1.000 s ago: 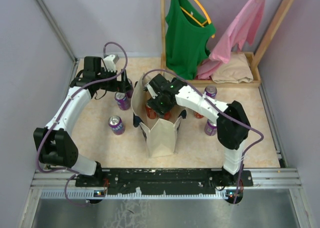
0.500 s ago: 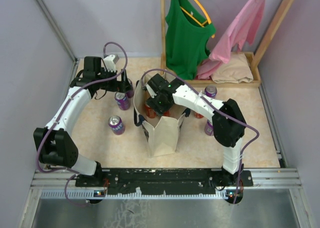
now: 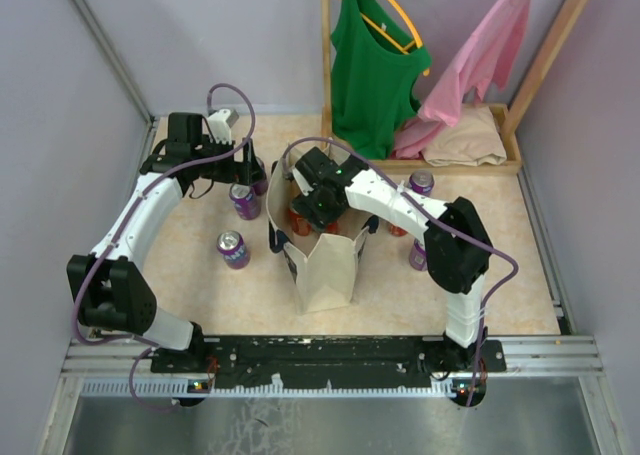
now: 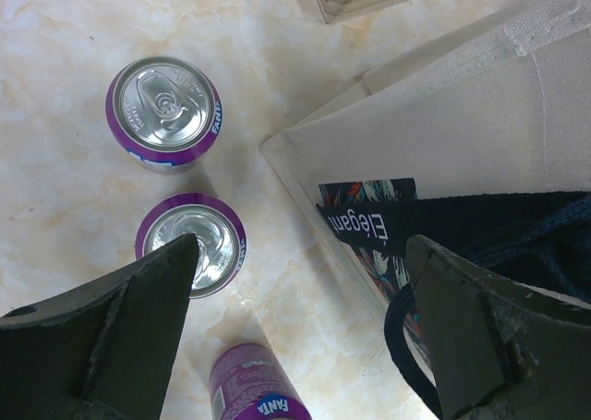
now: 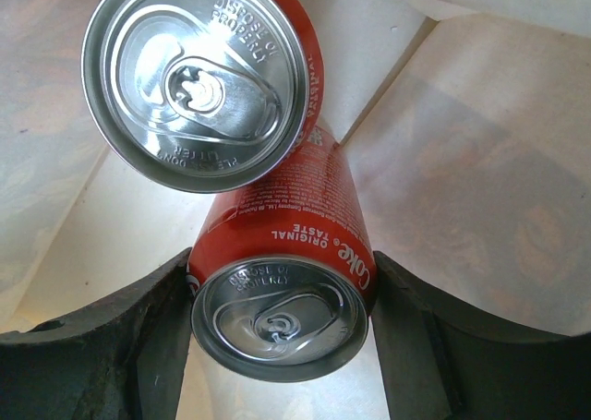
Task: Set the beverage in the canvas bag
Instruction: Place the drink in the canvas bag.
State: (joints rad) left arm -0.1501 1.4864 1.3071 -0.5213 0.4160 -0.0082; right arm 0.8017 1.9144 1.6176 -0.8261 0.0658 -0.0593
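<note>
- Right claw [image 5: 282, 346]: narrow, its two fingers pressed against opposite sides of a red Coke can [image 5: 282, 286]. The right wrist view shows this grip; the top view hides it behind the wrist housing.
- Just beyond the held can, touching its far end, a second red can [image 5: 199, 78] shows its silver lid to the camera.
- Around both cans on every side: the pale inner walls of the canvas bag [image 5: 480, 162]. The held beverage is therefore inside the bag.
- The top view places the right claw [image 3: 315, 203] in the mouth of the upright canvas bag [image 3: 325, 265], which the wrist view cannot show.
- Left claw [image 4: 300, 254]: wide, holding nothing, above the table [image 4: 74, 32].
- Under its left finger: one upright purple can [image 4: 192, 245]. Beyond that: another upright purple can [image 4: 164, 114]. Nearer the wrist: a third purple can [image 4: 254, 383], partly cut off.
- Beside its right finger: a bag corner [image 4: 480, 115] with a navy handle [image 4: 462, 222].
- The top view shows the left claw [image 3: 247, 165] just left of the bag.
</note>
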